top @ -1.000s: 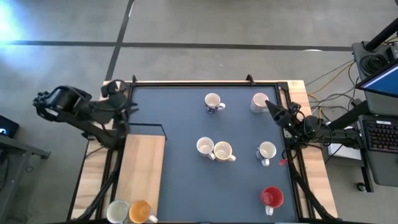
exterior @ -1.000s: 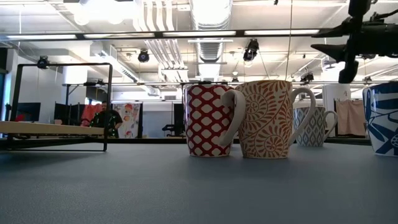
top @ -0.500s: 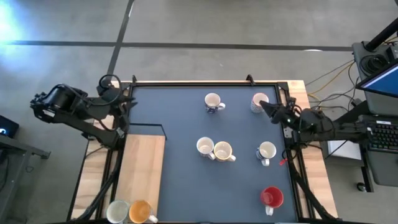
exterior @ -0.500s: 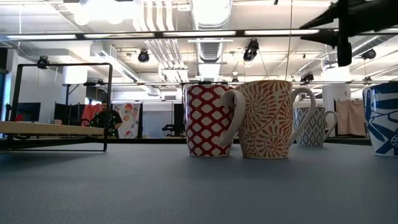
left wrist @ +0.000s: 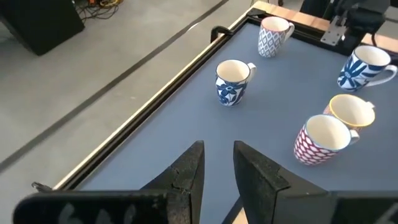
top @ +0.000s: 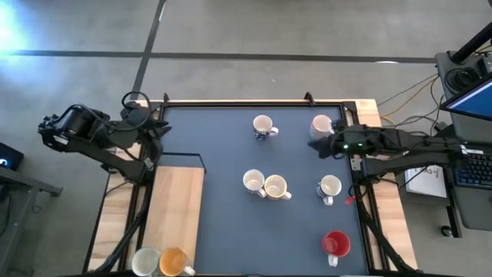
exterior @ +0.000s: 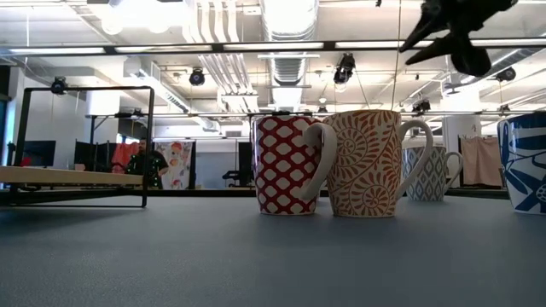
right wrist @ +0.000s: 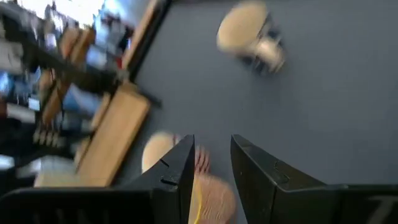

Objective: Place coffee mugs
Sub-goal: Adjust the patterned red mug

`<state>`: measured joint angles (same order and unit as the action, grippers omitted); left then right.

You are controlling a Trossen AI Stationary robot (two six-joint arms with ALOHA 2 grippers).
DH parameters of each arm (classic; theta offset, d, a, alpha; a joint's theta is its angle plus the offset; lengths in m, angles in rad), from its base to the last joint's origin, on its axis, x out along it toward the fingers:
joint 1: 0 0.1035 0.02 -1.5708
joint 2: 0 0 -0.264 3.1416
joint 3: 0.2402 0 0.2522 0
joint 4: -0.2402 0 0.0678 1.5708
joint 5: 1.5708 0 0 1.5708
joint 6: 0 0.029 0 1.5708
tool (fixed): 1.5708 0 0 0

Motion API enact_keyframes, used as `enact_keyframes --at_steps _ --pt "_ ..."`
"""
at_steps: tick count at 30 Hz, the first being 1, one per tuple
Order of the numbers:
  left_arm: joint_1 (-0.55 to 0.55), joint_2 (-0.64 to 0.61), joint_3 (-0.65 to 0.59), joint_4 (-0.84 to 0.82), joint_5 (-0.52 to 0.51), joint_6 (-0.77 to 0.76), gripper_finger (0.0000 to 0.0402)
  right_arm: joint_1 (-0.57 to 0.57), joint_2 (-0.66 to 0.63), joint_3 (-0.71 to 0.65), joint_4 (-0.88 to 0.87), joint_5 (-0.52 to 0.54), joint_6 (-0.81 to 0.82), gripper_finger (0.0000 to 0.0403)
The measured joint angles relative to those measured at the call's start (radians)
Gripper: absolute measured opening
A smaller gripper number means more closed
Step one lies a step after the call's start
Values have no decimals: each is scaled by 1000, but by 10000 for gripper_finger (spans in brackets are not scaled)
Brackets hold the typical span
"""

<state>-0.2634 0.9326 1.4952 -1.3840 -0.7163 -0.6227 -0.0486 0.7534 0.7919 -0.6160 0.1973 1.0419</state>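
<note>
The table has a dark blue mat (top: 231,154) with a black rail around it, and six coffee mugs stand on the mat. Near the far edge there is a white mug with blue flowers (top: 263,126), and off toward the far right corner stands a white mug with a blue diamond pattern (top: 321,125). In the middle two mugs stand side by side and touch — a mug with a red and white pattern (top: 254,181) and a mug with an orange swirl pattern (top: 276,187). From the low view these two fill the middle of the picture, both upright, with their handles to the right. By the right edge there is a white mug with big blue leaves (top: 329,187), and nearer the front right corner sits the red mug (top: 336,244). Two more mugs stand off the mat at the front left corner — a cream mug (top: 145,261) and an orange mug (top: 174,261), right next to each other, on the front end of a wooden board (top: 175,201). The right gripper (top: 314,144) is up in the air over the mat, just beside the diamond mug and not touching it. Its two fingers stand a small way apart and hold nothing. The left gripper (left wrist: 216,163) is at the far left corner of the table, above the mat's edge. Its fingers have a narrow gap between them and they are empty too.
</note>
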Motion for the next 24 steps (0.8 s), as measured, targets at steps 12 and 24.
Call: enact_keyframes --at_steps 12,24 --pt "0 7 0 -9 83 -130 68 0 303 169 -38 -173 -145 93" --pt "0 -20 0 -31 107 -138 68 5 591 448 -86 -199 -196 93"
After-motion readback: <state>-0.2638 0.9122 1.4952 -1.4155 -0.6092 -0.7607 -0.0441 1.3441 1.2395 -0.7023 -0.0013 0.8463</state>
